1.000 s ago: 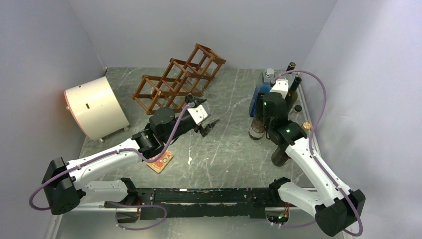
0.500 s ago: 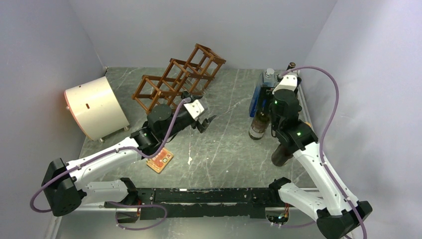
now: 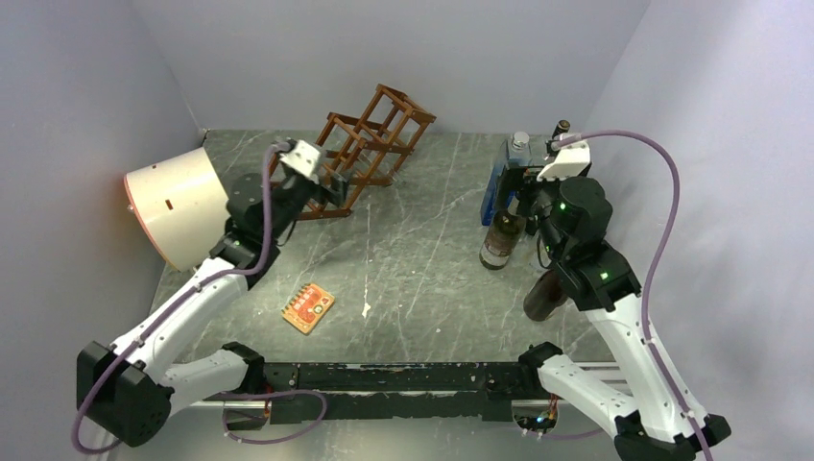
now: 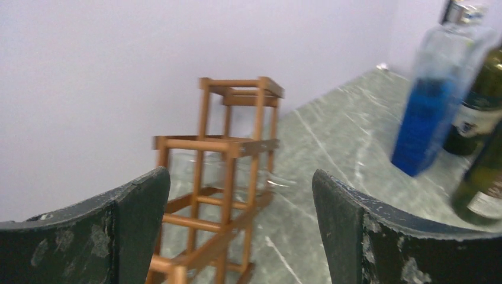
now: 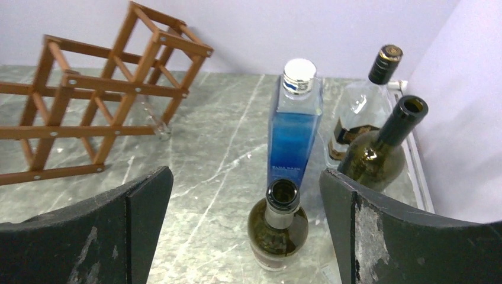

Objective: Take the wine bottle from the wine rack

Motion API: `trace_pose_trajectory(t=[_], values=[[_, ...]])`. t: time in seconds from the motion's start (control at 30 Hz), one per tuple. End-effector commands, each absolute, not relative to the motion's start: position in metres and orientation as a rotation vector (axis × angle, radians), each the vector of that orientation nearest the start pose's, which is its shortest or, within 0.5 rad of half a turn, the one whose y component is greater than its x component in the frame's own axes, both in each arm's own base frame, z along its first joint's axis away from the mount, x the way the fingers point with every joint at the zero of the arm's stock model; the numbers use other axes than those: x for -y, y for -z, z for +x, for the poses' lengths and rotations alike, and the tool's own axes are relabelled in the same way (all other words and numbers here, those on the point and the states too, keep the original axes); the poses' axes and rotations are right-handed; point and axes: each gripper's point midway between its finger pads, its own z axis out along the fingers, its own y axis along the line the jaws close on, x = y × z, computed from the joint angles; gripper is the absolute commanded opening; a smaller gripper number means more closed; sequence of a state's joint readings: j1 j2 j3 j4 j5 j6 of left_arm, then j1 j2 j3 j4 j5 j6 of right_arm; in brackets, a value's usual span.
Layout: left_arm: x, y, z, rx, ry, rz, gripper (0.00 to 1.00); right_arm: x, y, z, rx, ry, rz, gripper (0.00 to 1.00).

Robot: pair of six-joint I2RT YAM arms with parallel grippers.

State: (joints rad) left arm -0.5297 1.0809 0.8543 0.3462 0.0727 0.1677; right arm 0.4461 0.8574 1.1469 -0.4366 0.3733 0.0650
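The reddish-brown wine rack (image 3: 376,134) (image 4: 228,177) (image 5: 100,100) stands at the back of the table. A clear wine bottle (image 5: 153,120) (image 4: 240,171) lies in one of its lower cells, neck poking out. My left gripper (image 3: 334,190) (image 4: 240,195) is open, right at the rack's near-left end and pointing along it, holding nothing. My right gripper (image 3: 521,197) (image 5: 245,177) is wide open above an upright green wine bottle (image 3: 499,240) (image 5: 278,225) standing on the table, and its fingers do not touch it.
A blue bottle (image 5: 294,136), a clear bottle with a black cap (image 5: 362,112) and a dark green bottle (image 5: 379,154) stand by the right wall. Another dark bottle (image 3: 542,296) stands nearer. A cream drum (image 3: 182,206) sits left; an orange card (image 3: 308,306) lies in front.
My right gripper has opened, let go of the green bottle and drawn back from it. My left arm has swung from the table's middle back and left to the rack's end.
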Motion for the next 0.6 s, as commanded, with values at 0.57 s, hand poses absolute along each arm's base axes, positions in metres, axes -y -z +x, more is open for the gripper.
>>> trace_pose_trajectory(t=[0.57], values=[[0.053,-0.508,0.312,-1.224,0.189,0.156,0.93,-0.079,-0.44,0.268,-1.52,-0.182,-0.107,1.0]])
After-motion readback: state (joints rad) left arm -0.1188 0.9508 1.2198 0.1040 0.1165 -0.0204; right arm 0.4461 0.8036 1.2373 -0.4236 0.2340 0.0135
